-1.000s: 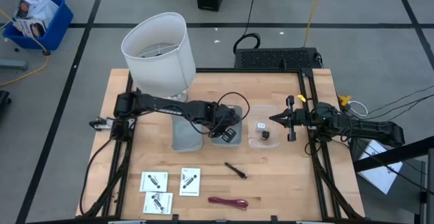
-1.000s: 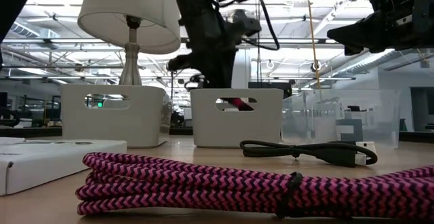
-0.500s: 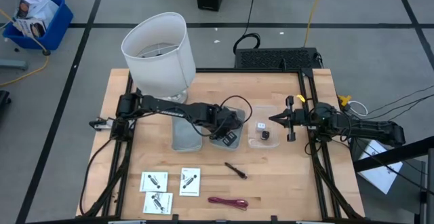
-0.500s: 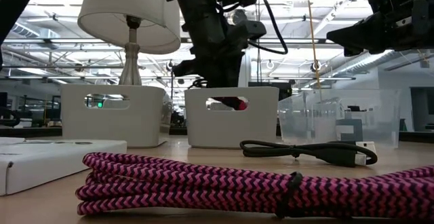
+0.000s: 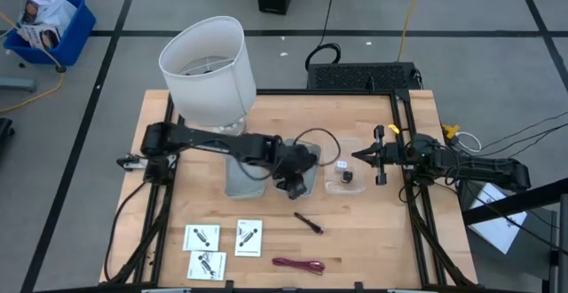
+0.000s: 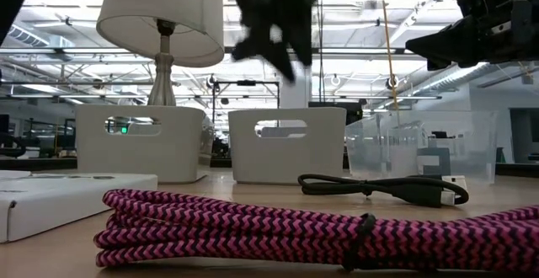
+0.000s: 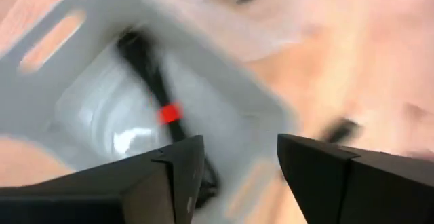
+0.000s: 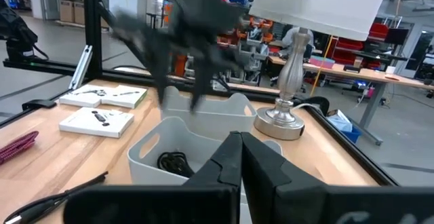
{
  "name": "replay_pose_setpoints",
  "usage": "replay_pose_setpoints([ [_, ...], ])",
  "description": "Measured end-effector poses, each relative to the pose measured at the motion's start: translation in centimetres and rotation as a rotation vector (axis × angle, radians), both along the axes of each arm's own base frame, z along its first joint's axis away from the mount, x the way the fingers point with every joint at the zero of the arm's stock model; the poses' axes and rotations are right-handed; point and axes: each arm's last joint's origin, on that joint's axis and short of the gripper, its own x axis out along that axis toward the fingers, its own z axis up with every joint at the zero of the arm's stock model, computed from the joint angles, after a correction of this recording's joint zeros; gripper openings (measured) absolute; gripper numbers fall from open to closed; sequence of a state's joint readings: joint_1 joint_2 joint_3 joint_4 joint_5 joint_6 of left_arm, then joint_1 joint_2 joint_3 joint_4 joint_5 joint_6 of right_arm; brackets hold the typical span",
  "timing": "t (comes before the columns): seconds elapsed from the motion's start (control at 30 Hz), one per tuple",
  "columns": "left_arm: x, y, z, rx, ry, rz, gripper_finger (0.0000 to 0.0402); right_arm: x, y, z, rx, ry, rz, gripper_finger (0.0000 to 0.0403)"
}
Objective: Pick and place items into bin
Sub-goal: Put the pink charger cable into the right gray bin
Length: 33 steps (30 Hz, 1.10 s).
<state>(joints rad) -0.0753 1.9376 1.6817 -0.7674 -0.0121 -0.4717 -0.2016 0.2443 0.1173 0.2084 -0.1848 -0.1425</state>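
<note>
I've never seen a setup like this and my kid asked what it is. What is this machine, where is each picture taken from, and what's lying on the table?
It is a robot with two dark arms at a wooden table, sorting small items into bins. One picture looks straight down from above, one looks level across the tabletop, and one comes from a camera on each wrist.

The left gripper hangs open and empty over a white bin with a black cable inside. The right gripper waits shut at the table's right side, near a clear bin.

Still on the table: three white packets, a magenta cable and a second black cable. The big lamp only stands there.
</note>
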Motion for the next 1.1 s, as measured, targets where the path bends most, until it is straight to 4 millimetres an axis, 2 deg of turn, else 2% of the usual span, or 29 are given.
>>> replay_pose_setpoints([
  [0.1,-0.6,-2.9,1.5,0.049,-0.063,-0.148,0.0193,0.0,0.0,0.0,0.001,0.004,0.0,0.0],
  [0.2,-1.2,-6.3,1.4,0.115,-0.072,-0.259,0.0193,0.0,0.0,-0.1,-0.002,0.007,0.0,0.0],
  [0.47,-3.3,-14.7,-1.9,0.095,-0.15,-0.428,0.0193,0.1,0.0,-0.1,0.008,0.013,0.0,0.0],
  [0.57,-4.3,-16.5,-2.9,0.12,-0.179,-0.457,0.0193,0.1,0.0,-0.1,0.01,0.009,0.0,0.0],
  [0.7,-5.2,-17.9,-3.7,0.183,-0.209,-0.437,0.0193,0.1,0.0,-0.1,0.028,0.011,0.0,0.0],
  [0.83,-5.9,-18.6,-4.2,0.281,-0.201,-0.489,0.0182,0.1,0.0,-0.1,0.029,0.012,0.0,0.0],
  [0.97,-6.0,-17.9,-3.5,0.468,-0.218,-0.501,0.0127,0.1,0.0,-0.1,0.029,0.012,0.0,0.0],
  [1.1,-5.8,-16.1,-1.5,0.521,-0.269,-0.519,0.0045,0.1,0.0,-0.1,0.036,0.011,0.0,0.0],
])
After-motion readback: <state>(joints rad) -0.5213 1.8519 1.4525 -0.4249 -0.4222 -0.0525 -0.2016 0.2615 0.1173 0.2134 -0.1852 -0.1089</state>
